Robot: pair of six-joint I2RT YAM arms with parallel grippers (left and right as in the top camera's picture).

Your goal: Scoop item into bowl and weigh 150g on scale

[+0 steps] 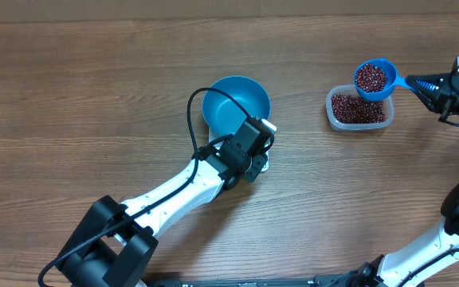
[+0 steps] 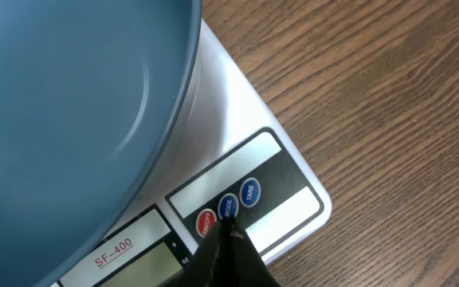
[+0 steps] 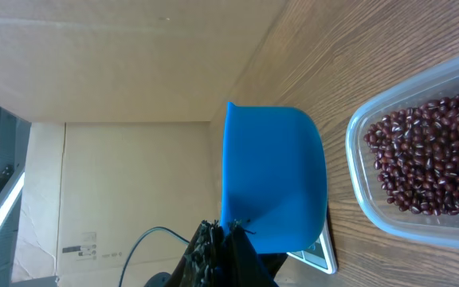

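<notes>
The blue bowl (image 1: 236, 106) stands empty on the white scale (image 2: 289, 211), which my left arm mostly hides from overhead. My left gripper (image 2: 229, 229) is shut with nothing in it, and its tip rests on the scale's blue middle button (image 2: 228, 206), between the red one and the other blue one. In the left wrist view the bowl (image 2: 70, 104) fills the upper left. My right gripper (image 1: 427, 83) is shut on the handle of a small blue scoop (image 1: 373, 78). The scoop is full of red-brown beans and hangs over the far edge of the clear tub (image 1: 359, 108).
The tub (image 3: 429, 159) holds a layer of beans and sits right of the bowl, with bare wood between them. A black cable (image 1: 194, 119) loops from my left wrist past the bowl's left rim. A cardboard wall (image 3: 134, 80) stands beyond the table.
</notes>
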